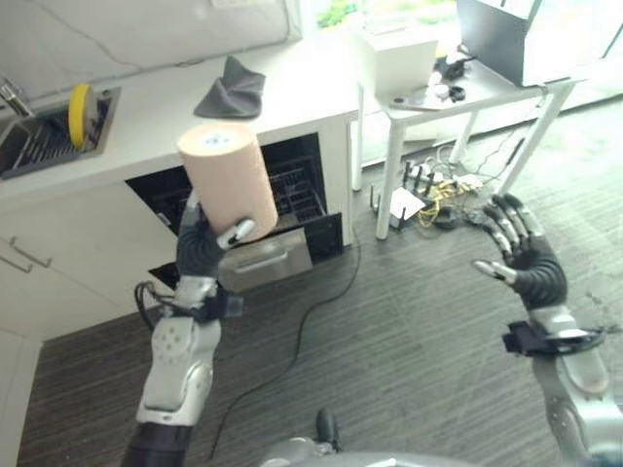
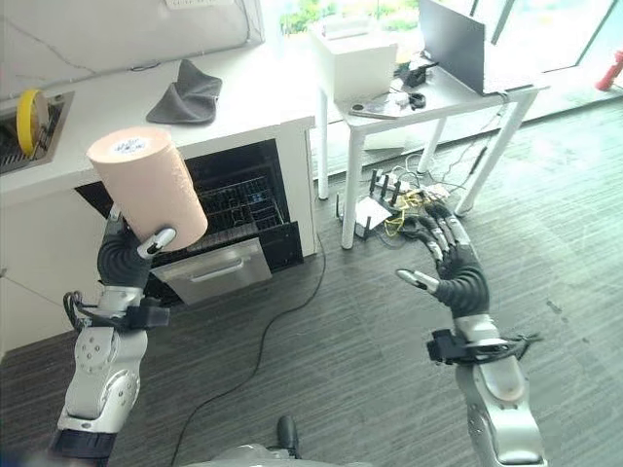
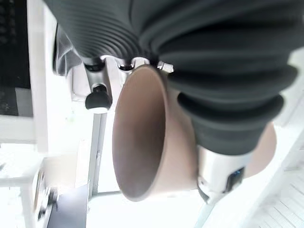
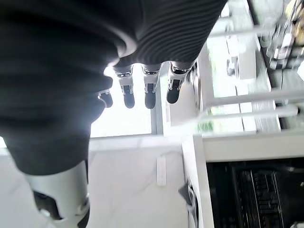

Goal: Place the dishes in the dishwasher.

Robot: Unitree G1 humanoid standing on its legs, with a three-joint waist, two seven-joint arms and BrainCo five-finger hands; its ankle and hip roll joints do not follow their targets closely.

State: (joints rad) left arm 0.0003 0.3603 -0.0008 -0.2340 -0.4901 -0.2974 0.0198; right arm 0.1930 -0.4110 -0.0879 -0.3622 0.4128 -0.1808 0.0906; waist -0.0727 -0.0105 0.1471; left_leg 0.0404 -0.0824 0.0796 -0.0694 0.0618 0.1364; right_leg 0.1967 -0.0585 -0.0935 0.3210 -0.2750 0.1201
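Room: white surface [image 1: 292,92] with a sink [image 1: 39,136] at its left end and a grey cloth [image 1: 232,88]; the dishwasher [image 2: 243,209] beneath stands open, rack [image 1: 292,195] showing.
Cup: I see the peach cup [image 1: 226,178] raised upside down in front of the dishwasher.
Left hand [image 1: 200,245]: curled round the cup's lower end.
Right hand [image 2: 458,272]: spread wide, holding nothing, over the floor.
Handling: I judge it light, rigid and smooth (likely slippery); grip round the wall, near the rim.
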